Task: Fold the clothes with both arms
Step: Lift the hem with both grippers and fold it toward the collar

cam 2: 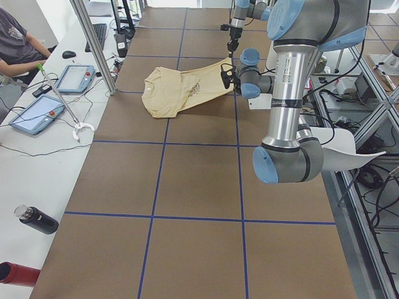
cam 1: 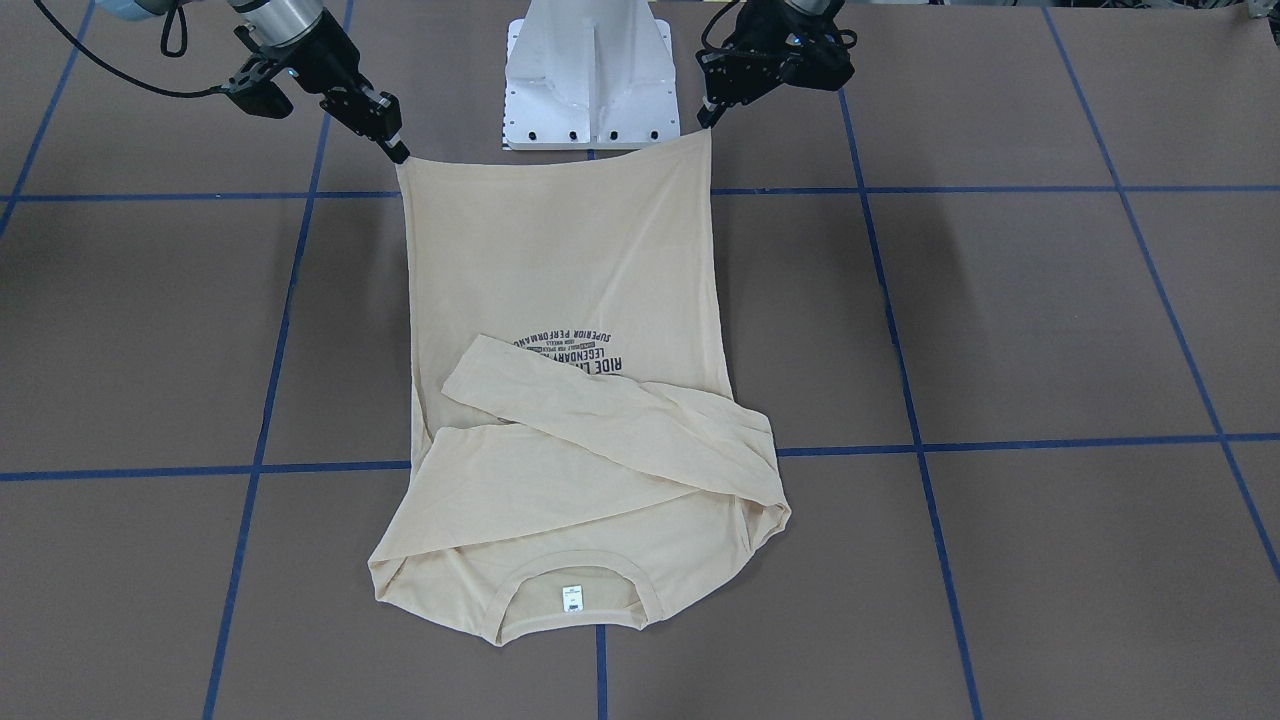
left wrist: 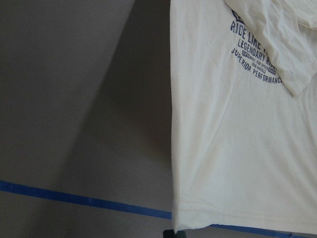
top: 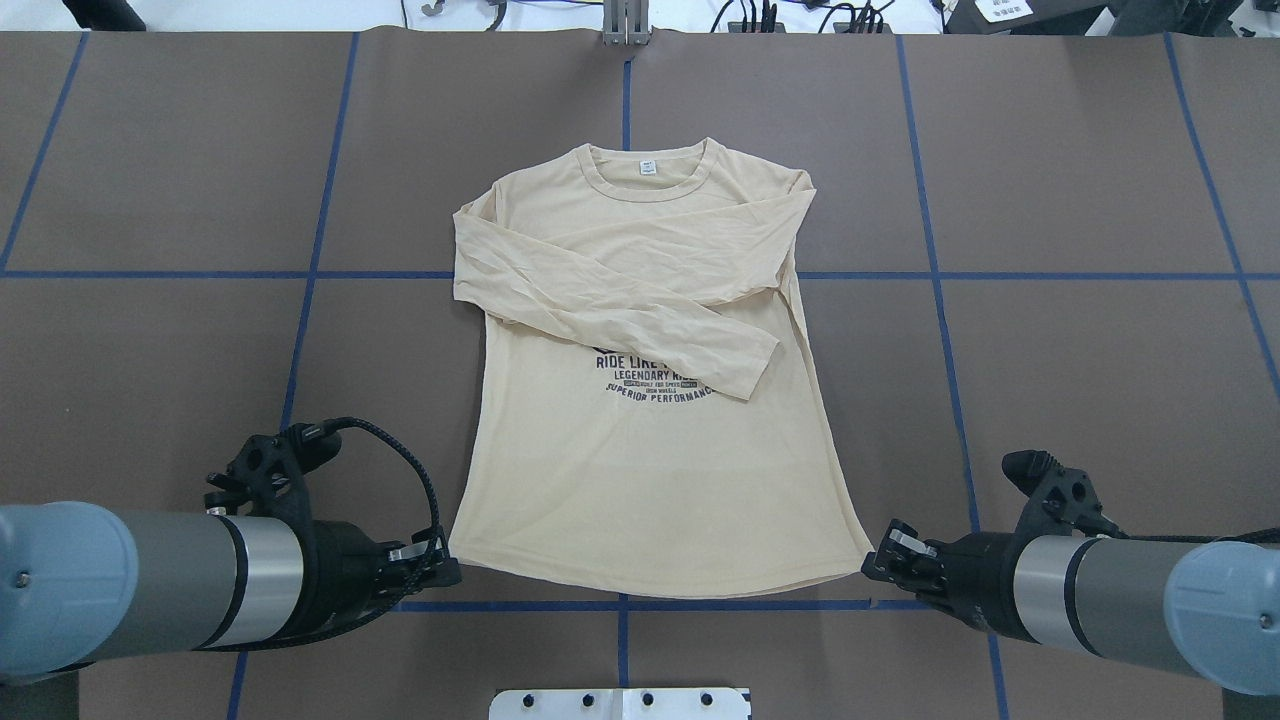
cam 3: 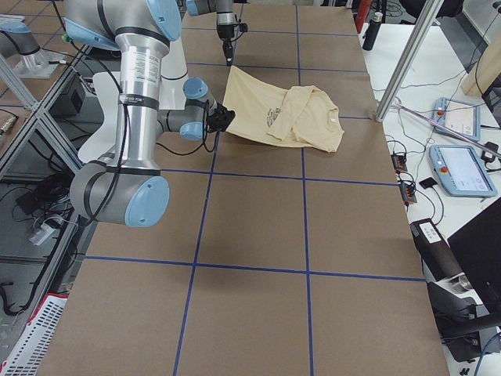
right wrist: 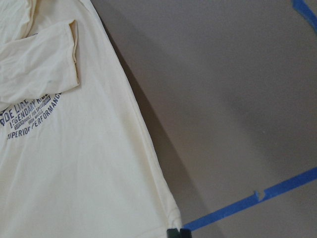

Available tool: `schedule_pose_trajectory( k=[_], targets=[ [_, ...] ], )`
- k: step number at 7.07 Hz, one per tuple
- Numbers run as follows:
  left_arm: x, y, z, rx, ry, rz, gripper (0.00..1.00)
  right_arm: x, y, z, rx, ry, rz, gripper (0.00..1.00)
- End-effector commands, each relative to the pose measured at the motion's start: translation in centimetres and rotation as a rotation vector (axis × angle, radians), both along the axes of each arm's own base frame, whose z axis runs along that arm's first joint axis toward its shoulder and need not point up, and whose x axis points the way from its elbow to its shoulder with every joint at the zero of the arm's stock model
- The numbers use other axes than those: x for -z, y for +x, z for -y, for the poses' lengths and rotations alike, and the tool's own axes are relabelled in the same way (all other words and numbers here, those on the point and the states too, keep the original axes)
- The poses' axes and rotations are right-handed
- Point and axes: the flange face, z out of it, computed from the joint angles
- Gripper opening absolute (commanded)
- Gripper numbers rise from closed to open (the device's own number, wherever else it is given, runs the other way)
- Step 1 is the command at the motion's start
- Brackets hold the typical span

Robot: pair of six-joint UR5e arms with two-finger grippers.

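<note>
**Exterior front-facing view.** The T-shirt [cam 1: 560,250] is laid print-side up on the table [cam 1: 1050,320], with the collar [cam 1: 575,575] at the end away from the robot. Both sleeves [cam 1: 620,420] are crossed over the chest, and the print [cam 1: 572,350] is partly covered by them. One hem corner is pinched by the left gripper [cam 1: 707,122] and the other by the right gripper [cam 1: 399,152], just in front of the white pedestal [cam 1: 590,70].

**Overhead exterior view.** The hem is drawn into a nearly straight line between the two grippers. At each corner the fingers are seen pressed together on the fabric.

**Exterior left and right views.** The hem end is seen raised off the table, while the collar end rests on it.

**Wrist-mounted views.** In each view a hem corner runs into a dark fingertip at the bottom edge. A shadow is cast on the table along the side seam, which agrees with a lifted hem.

**Progress.** The sleeve folds are judged complete. The lengthwise fold is judged to be in hand, with the corners gripped and the hem lifted. The hem has not yet been carried over to the collar and laid down. Any further halving is not yet done.
</note>
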Motion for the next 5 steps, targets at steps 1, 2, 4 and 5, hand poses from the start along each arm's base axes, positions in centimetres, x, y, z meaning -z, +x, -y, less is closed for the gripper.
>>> schedule_pose_trajectory(
  k=[1,2,4,5],
  targets=[
    [0.1,-0.8,-0.4,-0.016,-0.003,-0.006,0.00,0.5,0.0,-1.0,0.012,-0.025,0.015,0.00],
    [1.8,-1.5,-0.5,-0.046,-0.004,-0.046,0.00,1.6,1.7,-0.1,-0.018,-0.021,0.034,0.00],
    [2.4,-0.6,6.4,0.038,0.138,-0.020,0.00,1.0,2.3,7.7,-0.084,-0.074,0.011,0.00],
    [1.7,1.4,12.5,0.112,0.161,0.031,0.00,1.3,0.0,14.8,-0.092,-0.043,-0.006,0.00]
  ],
)
